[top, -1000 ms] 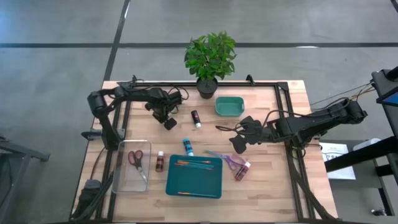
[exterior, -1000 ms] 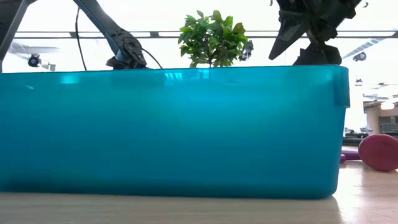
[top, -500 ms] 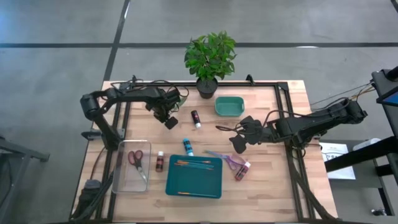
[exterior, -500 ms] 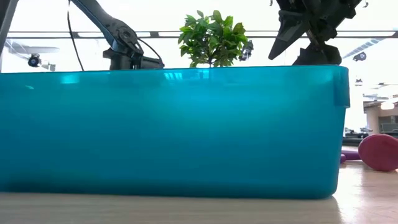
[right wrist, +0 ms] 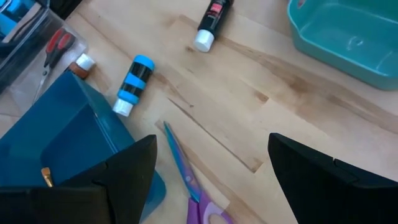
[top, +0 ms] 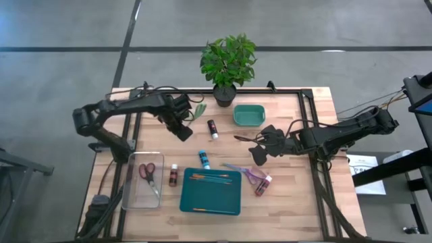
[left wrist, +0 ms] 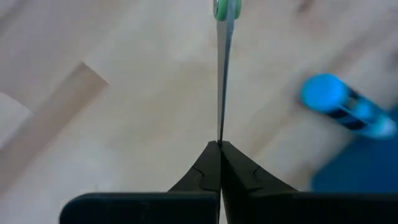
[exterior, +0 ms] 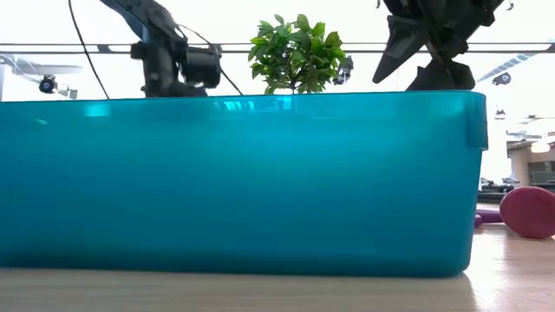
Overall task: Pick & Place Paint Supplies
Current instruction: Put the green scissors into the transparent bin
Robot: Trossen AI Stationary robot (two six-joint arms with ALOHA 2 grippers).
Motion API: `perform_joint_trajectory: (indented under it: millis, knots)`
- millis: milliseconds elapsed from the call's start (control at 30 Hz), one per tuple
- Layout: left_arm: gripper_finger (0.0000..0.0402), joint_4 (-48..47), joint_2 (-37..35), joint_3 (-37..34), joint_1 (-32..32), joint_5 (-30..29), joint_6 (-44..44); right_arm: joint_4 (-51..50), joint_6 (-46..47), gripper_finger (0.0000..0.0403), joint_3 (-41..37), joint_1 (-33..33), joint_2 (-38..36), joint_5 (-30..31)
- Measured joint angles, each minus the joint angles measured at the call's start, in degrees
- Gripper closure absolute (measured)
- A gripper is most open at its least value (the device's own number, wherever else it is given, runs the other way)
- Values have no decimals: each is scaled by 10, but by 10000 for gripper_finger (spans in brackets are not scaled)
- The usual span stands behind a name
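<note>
My left gripper [top: 183, 133] hangs over the table's far left part, shut on the blade of green-handled scissors [left wrist: 226, 9]. A pale green sliver [top: 200, 110] shows beside that gripper; it is the scissors' handle. My right gripper [top: 260, 155] hovers open right of centre. A black bottle [top: 212, 128], a blue bottle [top: 204, 160], a dark red bottle [top: 173, 175] and a pinkish bottle [top: 263, 184] lie on their sides on the wood. Orange-handled brushes [top: 209, 177] lie in the blue tray [top: 210, 202]. My left gripper pinches one end of the scissors between its two fingertips. The fingers point steeply down and the scissors stick out sideways from them toward the table's far side, green end farthest out. Whether that far end touches the table I cannot tell.
A teal bowl [top: 249, 115] and a potted plant [top: 227, 64] stand at the far edge. Purple scissors [top: 243, 172] lie below my right gripper. A clear tray [top: 145, 196] with red scissors [top: 147, 171] sits near left. The blue tray's wall [exterior: 243, 182] fills the low view.
My left gripper has risen from the table, staying shut, while its arm has folded back toward the left edge. The pale green sliver beside it shows more clearly in the high view now.
</note>
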Motion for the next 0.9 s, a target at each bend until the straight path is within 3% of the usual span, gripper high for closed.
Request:
perform_joint_trajectory:
  millis: [333,633,900]
  knots:
    - [401,-57,-134,1,-80,67,-150,2,1,100,0,0,0,15]
    - [401,-124,-232,1,-174,76,-290,1,3,100,0,0,0,21]
    - [401,-163,-315,1,-308,65,-470,1,-1,100,0,0,0,24]
